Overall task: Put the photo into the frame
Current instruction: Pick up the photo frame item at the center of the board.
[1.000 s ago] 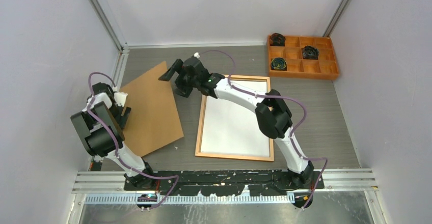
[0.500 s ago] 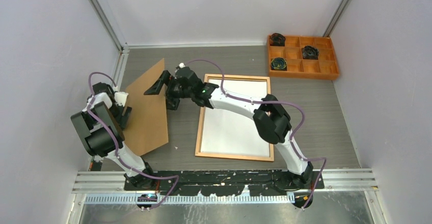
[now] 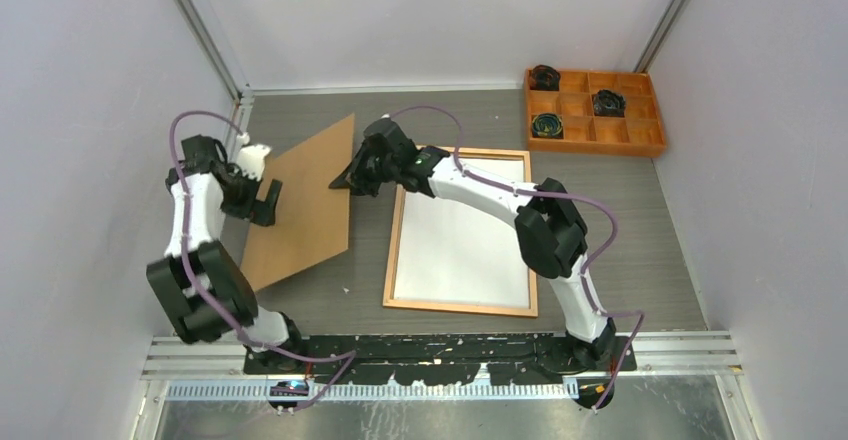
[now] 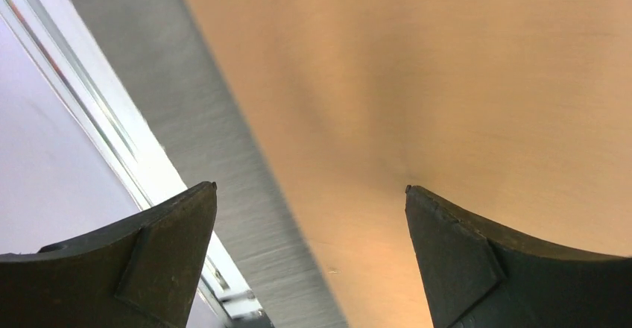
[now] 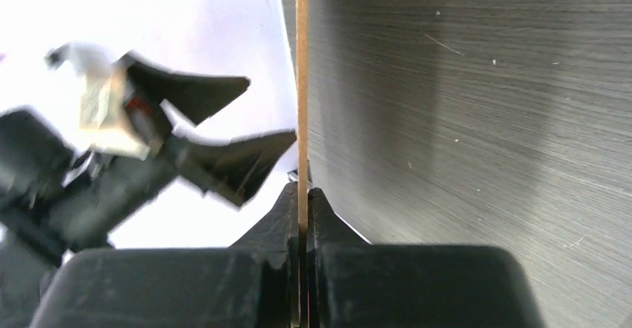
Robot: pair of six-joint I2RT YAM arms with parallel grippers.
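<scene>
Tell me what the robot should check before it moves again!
1. Right hand shut tight on the board's edge: ok.
2. Left hand open over the board, ready to help: ok.
3. Board sits beside the frame, not over it: ok.
4. Frame lies flat on the table: ok.
5. A white sheet lies inside the frame; whether it is the photo: cannot tell.
</scene>
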